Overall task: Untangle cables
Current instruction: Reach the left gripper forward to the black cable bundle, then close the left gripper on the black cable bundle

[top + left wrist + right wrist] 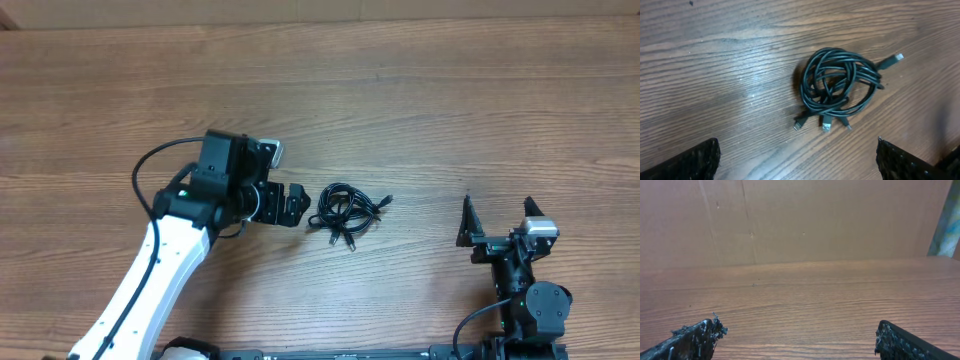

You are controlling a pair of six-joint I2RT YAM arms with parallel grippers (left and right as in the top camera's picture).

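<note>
The cables (341,211) lie in one tangled coil of thin black cords at the middle of the wooden table, with small plugs sticking out to the right and toward the front. My left gripper (297,205) hovers just left of the coil and is open, touching nothing. In the left wrist view the cables (862,72) lie ahead of the left gripper (797,165), whose fingers (690,162) stand wide apart over bare wood. My right gripper (497,215) rests open at the front right, well away from the coil. The right wrist view shows the right gripper (800,342) open over bare wood, with no cables.
The wooden table (450,100) stretches back to a brown cardboard wall (800,220). A thick black wire (145,170) loops off the left arm's wrist. The right arm's base (535,305) sits at the front edge.
</note>
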